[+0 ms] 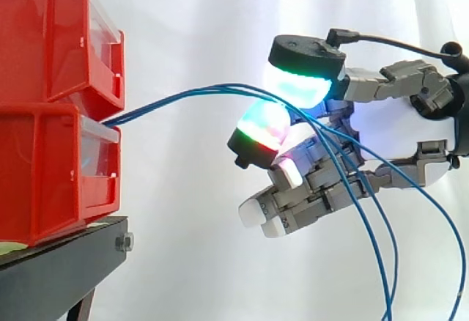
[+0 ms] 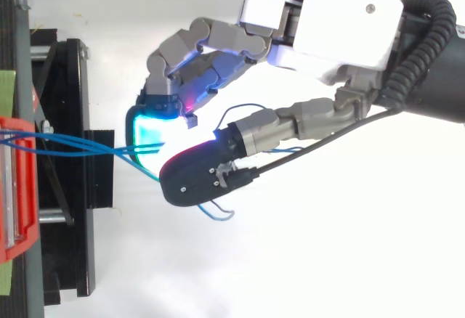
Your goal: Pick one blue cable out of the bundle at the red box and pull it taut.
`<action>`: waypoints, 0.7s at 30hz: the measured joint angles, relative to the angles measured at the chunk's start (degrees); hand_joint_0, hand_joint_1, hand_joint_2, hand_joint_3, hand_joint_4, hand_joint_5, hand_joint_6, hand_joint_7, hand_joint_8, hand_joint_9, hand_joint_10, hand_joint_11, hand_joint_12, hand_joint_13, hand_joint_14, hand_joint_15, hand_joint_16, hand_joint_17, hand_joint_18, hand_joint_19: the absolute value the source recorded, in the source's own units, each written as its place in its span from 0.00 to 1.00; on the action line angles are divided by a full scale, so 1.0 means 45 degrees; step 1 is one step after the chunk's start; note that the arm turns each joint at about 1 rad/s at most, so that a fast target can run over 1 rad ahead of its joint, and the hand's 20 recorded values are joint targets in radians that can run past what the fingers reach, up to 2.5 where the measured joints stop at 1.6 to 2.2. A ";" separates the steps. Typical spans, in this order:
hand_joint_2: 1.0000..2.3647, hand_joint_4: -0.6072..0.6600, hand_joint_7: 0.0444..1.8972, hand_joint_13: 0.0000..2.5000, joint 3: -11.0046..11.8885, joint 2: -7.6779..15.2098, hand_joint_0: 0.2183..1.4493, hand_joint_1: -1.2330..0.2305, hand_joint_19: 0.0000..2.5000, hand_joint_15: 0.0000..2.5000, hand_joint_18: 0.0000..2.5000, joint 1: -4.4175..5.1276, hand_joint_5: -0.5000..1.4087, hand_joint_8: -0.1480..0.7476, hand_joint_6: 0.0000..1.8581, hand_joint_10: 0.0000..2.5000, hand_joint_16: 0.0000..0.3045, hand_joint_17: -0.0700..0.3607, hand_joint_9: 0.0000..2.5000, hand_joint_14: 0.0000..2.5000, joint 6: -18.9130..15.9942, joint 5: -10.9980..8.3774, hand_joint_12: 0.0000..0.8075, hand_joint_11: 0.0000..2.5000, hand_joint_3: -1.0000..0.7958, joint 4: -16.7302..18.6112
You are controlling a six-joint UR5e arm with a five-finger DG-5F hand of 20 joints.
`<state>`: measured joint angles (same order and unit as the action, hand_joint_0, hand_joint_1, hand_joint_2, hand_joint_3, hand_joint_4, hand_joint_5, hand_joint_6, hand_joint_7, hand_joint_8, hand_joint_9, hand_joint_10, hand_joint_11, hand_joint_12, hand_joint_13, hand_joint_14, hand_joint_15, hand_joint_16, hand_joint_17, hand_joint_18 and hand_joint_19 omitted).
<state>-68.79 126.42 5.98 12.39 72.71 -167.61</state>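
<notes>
Two red bins are stacked at the left, the upper red bin (image 1: 44, 35) on the lower red bin (image 1: 44, 174), both on one black stand (image 1: 66, 262). The stand's front corner carries a bolt (image 1: 123, 242).

The blue cables (image 1: 176, 97) come out at the front edge between the two bins. They rise to the right in a low arch across a free span, with nothing but the white curtain (image 1: 190, 262) behind it. At least two strands can be told apart on that span.

One hand (image 1: 396, 127) comes in from the right. Its glowing pads sit well clear of the bin fronts, with open room above, below and in front of them. The fingers (image 1: 300, 79) are closed in a pinch: the upper pad and the pad beneath it meet around the cables, which pass between them. The remaining fingers are curled underneath, holding nothing. How many strands are actually clamped cannot be told.

Behind the pinch three strands sag down past the palm toward the lower right edge.

From above, the cables (image 2: 73, 144) leave the bin rim (image 2: 14, 187) and cross the stand. They end between the cyan pad and the dark-backed pad of the hand (image 2: 327, 27), and a loose loop shows on each side of that dark-backed finger.
</notes>
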 measured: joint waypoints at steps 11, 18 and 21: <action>0.00 0.56 0.47 0.22 -0.0001 0.0004 0.33 0.25 0.02 0.12 0.20 0.0000 0.16 0.51 0.51 0.00 0.18 0.45 0.33 0.00 -0.0018 0.0000 0.48 0.41 0.28 0.0000; 0.00 0.56 0.45 0.22 -0.0004 0.0007 0.31 0.25 0.02 0.12 0.19 0.0000 0.16 0.51 0.51 0.00 0.18 0.45 0.32 0.00 -0.0019 -0.0003 0.48 0.40 0.28 0.0000; 0.00 0.57 0.45 0.22 -0.0005 0.0005 0.28 0.25 0.03 0.12 0.19 0.0000 0.16 0.52 0.50 0.00 0.19 0.46 0.32 0.00 -0.0019 -0.0005 0.49 0.40 0.28 0.0000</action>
<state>-68.81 126.44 5.98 12.30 72.69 -167.61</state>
